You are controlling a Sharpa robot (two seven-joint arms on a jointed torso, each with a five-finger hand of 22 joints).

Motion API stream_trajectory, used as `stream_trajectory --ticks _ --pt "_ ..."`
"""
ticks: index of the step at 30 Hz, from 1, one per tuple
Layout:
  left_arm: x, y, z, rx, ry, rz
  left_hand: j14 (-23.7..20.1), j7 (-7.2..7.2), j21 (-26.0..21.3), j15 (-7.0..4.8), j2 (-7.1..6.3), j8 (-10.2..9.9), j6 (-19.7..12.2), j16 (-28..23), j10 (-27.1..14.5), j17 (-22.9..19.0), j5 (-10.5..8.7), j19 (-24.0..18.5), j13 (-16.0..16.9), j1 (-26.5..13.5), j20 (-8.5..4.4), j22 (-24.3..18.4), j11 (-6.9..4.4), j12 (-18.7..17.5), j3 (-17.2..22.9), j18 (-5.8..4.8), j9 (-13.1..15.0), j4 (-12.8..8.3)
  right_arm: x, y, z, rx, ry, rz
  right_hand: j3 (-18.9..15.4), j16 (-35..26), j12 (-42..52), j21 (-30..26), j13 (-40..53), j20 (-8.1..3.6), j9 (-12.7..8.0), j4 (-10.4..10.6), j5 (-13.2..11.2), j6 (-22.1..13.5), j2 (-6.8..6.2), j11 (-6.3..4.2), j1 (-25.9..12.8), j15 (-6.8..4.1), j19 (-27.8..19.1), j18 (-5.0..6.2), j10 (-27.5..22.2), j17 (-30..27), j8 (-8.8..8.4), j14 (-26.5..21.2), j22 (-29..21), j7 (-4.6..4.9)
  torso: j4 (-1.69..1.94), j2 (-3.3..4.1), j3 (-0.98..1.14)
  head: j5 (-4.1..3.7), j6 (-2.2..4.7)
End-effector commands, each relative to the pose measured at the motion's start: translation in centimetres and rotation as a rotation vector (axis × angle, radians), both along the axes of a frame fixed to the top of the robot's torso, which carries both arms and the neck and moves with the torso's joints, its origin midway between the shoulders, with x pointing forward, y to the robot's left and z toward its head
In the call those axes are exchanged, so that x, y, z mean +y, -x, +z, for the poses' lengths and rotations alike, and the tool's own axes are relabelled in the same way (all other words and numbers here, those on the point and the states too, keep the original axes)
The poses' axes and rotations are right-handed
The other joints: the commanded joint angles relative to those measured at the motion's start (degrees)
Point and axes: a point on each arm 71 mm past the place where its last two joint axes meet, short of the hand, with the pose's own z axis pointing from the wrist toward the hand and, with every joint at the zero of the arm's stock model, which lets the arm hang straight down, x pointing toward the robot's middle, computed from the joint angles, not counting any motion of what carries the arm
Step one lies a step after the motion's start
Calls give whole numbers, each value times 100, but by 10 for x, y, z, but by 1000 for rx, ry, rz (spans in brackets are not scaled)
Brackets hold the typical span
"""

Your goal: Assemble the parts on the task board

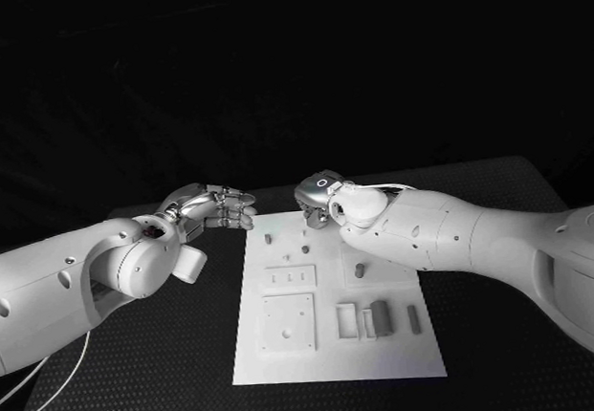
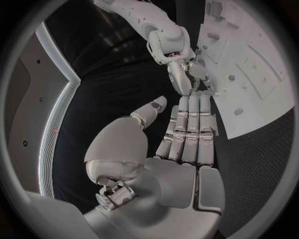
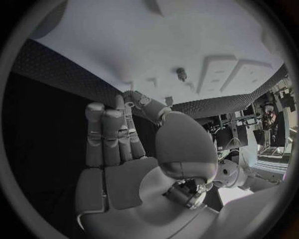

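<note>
White plate, the task board [image 1: 340, 355], is laid lengthwise in the middle of the black table [image 1: 146, 390], and grey parts are seen on it: a square block [image 1: 287, 323] near the front left, a group of upright bars [image 1: 378, 318] beside it to the right, a small peg [image 1: 361, 270] further back, and smaller pegs toward the far edge. None of these is touched by a hand.

Both hands are held at the board's far end, close to each other. The left hand [image 1: 212, 208] is placed just off the board's far left corner; in the left wrist view its fingers [image 2: 190, 127] are stretched out straight and side by side, the thumb apart, and nothing is held. The right hand [image 1: 327, 196] is poised over the far edge; in the right wrist view its fingers [image 3: 112, 134] are curled, with the thumb closed against them, and nothing is seen in the palm, but it is judged to be pinching a small part at the fingertips.

Several risks are judged from this. The two hands are so near that a reach by either could be blocked or knocked by the other. The parts are small and loose, so a descending fingertip could tip or scatter a peg instead of pinching it. The board could also be pushed along the table if it is pressed at its edge.
</note>
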Motion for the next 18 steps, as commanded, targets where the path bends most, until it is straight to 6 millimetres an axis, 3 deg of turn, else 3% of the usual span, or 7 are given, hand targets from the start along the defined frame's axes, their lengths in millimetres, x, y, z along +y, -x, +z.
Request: stream_trajectory --ticks 1,18 --pt "-3 0 3 -13 7 -17 49 21 -40 -2 -20 -33 27 -24 25 6 -36 14 8 -44 27 9 20 -35 4 53 -7 0 1 0 -2 9 20 4 38 38 13 38 11 -51 8 -12 16 67 -21 -4 49 -96 -7 487 91 -11 14 -112 121 -32 9 0 -1 10 -12" --pt "-4 0 4 -17 7 -19 54 21 -43 -2 -23 -32 29 -34 30 17 -39 15 11 -44 27 13 20 -45 3 53 -13 0 2 -1 -5 17 22 1 48 38 -14 39 18 -49 3 -14 16 46 -36 6 47 -86 -19 487 66 -26 -8 -120 118 -24 3 3 -5 38 -28"
